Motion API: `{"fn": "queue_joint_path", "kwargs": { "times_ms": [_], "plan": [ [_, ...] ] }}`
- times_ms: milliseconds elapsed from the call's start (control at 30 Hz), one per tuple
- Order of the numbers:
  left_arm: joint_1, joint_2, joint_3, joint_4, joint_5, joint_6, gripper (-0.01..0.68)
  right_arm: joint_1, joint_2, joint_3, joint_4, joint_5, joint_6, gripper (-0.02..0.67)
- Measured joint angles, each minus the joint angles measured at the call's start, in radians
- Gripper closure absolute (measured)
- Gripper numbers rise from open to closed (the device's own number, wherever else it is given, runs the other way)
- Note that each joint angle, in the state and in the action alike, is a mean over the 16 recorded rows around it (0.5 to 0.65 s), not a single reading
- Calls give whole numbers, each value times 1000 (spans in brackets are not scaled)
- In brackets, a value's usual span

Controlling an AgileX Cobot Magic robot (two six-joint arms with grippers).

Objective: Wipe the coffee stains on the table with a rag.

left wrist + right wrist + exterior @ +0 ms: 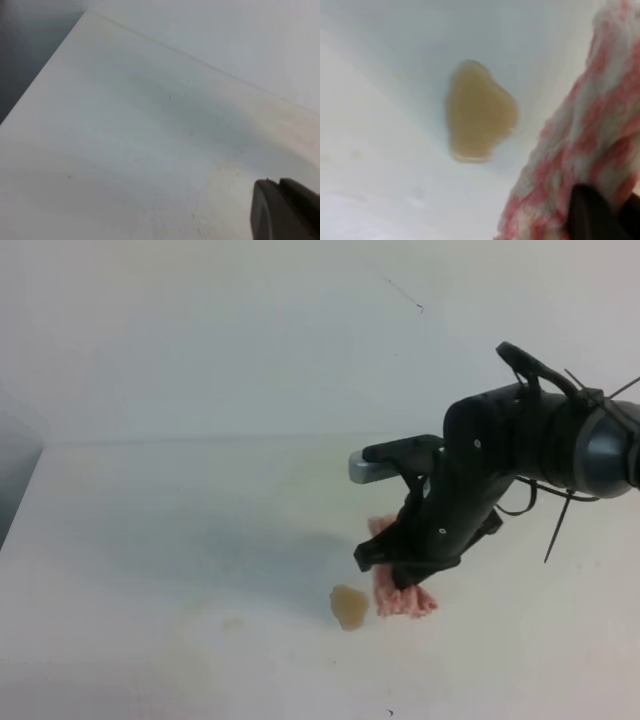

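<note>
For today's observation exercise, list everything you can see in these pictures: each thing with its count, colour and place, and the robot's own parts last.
coffee stain: one, glossy light tan, on the table just left of the rag, not yet wiped.
rag: one, pink and white, on the table under the right gripper, close beside the stain.
table: one, white with faint yellowish smudges, fills the lower part of the high view.
wall: one, plain white, behind the table.
right gripper: one, black, shut on the rag.
left gripper: one, dark, only a corner shows in the left wrist view.

tan coffee stains, pink rag beside
</note>
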Motion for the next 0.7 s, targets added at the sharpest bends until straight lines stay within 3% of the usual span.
{"fn": "queue_joint_path", "kwargs": {
  "times_ms": [367,700],
  "plan": [
    [0,0,0,0,0,0,672,87,56,-58,205,-66,-173,651],
    [0,0,0,0,0,0,672,103,151,-58,35,-116,-104,652]
  ]
}}
